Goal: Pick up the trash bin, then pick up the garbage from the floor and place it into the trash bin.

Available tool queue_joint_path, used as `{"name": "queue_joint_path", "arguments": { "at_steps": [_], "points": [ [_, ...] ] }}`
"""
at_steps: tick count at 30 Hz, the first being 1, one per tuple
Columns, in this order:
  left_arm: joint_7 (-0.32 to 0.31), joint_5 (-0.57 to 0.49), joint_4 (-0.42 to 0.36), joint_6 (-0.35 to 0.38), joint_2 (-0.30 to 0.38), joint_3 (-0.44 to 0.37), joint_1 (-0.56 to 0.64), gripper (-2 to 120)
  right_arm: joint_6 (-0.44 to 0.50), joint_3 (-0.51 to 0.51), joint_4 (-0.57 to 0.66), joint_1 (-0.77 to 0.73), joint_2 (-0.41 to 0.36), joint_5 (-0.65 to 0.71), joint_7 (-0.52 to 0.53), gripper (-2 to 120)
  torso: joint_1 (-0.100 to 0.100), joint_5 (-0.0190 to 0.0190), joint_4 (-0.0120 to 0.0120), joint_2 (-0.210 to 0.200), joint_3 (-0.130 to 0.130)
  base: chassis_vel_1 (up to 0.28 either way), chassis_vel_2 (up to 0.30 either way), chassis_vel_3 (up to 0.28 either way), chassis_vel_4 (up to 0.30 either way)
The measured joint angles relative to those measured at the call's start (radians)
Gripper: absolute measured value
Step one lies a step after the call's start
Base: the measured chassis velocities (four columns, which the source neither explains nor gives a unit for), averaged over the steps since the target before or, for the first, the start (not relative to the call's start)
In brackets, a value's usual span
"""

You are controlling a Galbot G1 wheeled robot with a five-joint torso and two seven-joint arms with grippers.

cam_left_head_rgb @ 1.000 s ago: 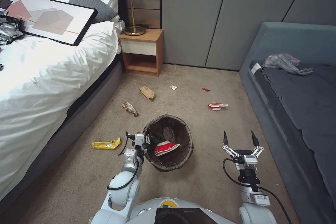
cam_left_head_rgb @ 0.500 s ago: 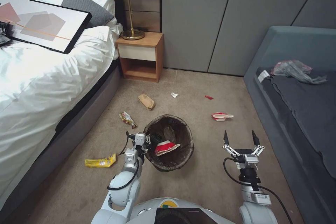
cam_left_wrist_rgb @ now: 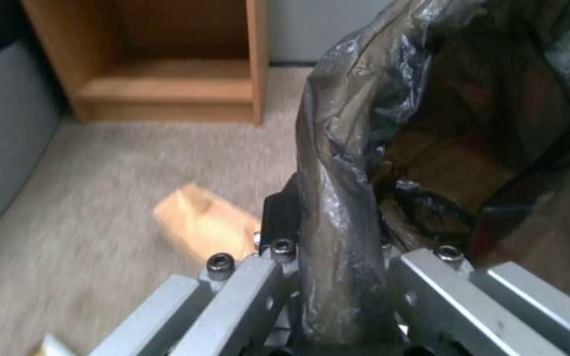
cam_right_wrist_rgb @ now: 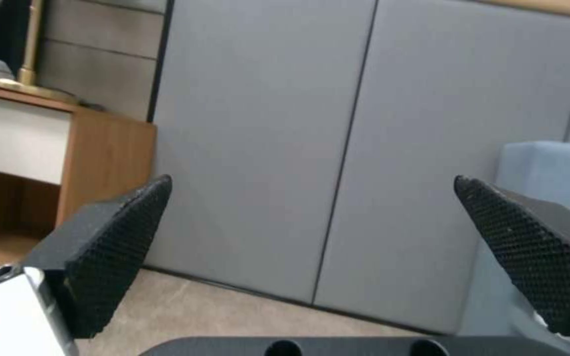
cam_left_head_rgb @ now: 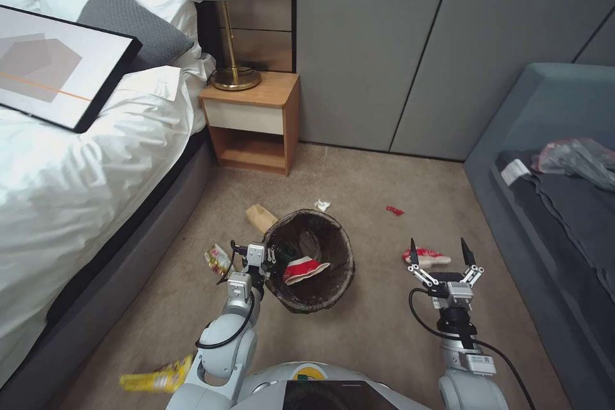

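The trash bin (cam_left_head_rgb: 320, 288), lined with a dark bag, hangs in front of me, and my left gripper (cam_left_head_rgb: 266, 257) is shut on its near-left rim (cam_left_wrist_rgb: 338, 212). A crushed red-and-white cup (cam_left_head_rgb: 304, 269) lies inside it. Garbage on the carpet: a brown paper bag (cam_left_head_rgb: 258, 216) (cam_left_wrist_rgb: 203, 225) just beyond the bin, a colourful wrapper (cam_left_head_rgb: 218, 259) beside my left gripper, a white scrap (cam_left_head_rgb: 322, 205), a red scrap (cam_left_head_rgb: 394, 210), a crushed red-and-white cup (cam_left_head_rgb: 428, 259) and a yellow wrapper (cam_left_head_rgb: 155, 379). My right gripper (cam_left_head_rgb: 439, 250) (cam_right_wrist_rgb: 311, 183) stands open and empty, over that crushed cup on the floor.
A bed (cam_left_head_rgb: 57, 205) with white bedding and a framed picture runs along the left. A wooden nightstand (cam_left_head_rgb: 251, 118) (cam_left_wrist_rgb: 166, 74) with a lamp stands ahead against the grey panel wall (cam_right_wrist_rgb: 265, 123). A grey-blue sofa (cam_left_head_rgb: 557, 205) bounds the right.
The whole head view has shifted: the camera moved forward, so the nightstand, wall and floor litter sit nearer. Both arms and the held bin keep their place in the view.
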Motion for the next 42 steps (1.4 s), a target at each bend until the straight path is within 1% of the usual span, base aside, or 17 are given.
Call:
{"name": "queue_joint_path", "arguments": {
  "at_steps": [2,3,4,6,7,8,10,12,18,25,42],
  "points": [
    [0.0,0.0,0.0,0.0,0.0,-0.001,0.0,0,0.0,0.0,0.0,0.0,0.0,0.0,0.0,100,0.0,0.0005,0.0,0.0,0.0,-0.328,0.345,0.343,-0.343],
    [0.0,0.0,0.0,0.0,0.0,-0.001,0.0,0,0.0,0.0,0.0,0.0,0.0,0.0,0.001,100,0.0,-0.0005,-0.0003,0.0,0.0,-0.303,0.329,0.329,-0.301],
    [0.001,0.0,0.0,0.0,0.0,0.0,0.0,0,0.0,0.0,0.0,0.0,0.0,0.0,0.0,100,0.0,0.0007,0.0,0.0,0.0,-0.303,0.329,0.303,-0.301],
    [0.0,0.0,0.0,0.0,0.0,-0.002,0.0,0,0.0,0.0,0.0,0.0,0.0,0.0,0.0,100,0.0,0.0001,0.0003,0.0,0.0,-0.286,0.315,0.303,-0.276],
    [0.0,0.001,0.0,0.0,0.0,-0.002,-0.001,0,0.0,0.0,0.0,0.0,0.0,0.0,0.001,100,0.0,-0.0002,-0.0001,0.0,0.0,-0.134,0.19,0.226,-0.25],
    [0.0,0.001,0.0,0.0,0.0,-0.003,0.0,0,0.0,0.0,0.0,0.0,0.0,0.0,0.001,100,0.0,0.0006,0.0002,0.0,0.0,-0.134,0.19,0.148,-0.158],
    [0.0,0.001,0.0,0.0,0.0,-0.003,-0.001,0,0.0,0.0,0.0,0.0,0.0,0.0,0.001,100,0.0,0.0003,0.0003,0.0,0.0,-0.08,0.126,0.148,-0.158],
    [0.0,0.001,0.0,0.0,0.0,-0.003,0.0,0,0.0,0.0,0.0,0.0,0.0,0.0,0.001,100,0.0,0.0002,-0.0002,0.0,0.0,-0.04,0.017,0.021,-0.034],
    [0.0,0.0,0.0,0.0,0.0,-0.001,0.001,0,0.0,0.0,0.0,-0.001,0.0,0.0,0.001,100,0.0,0.0002,-0.0002,0.0,0.0,0.029,-0.049,-0.044,0.037],
    [0.0,0.0,0.0,0.0,0.0,-0.002,0.0,0,0.0,0.0,0.0,0.0,0.0,0.0,0.001,100,0.0,0.0002,0.0002,0.0,0.0,0.0,0.0,0.0,0.0],
    [0.0,0.0,0.0,0.0,0.0,-0.002,0.0,0,0.0,0.0,0.0,0.0,0.0,0.0,0.001,100,0.0,0.0002,0.0001,0.0,0.0,0.0,0.0,0.0,0.0]
  ]
}}
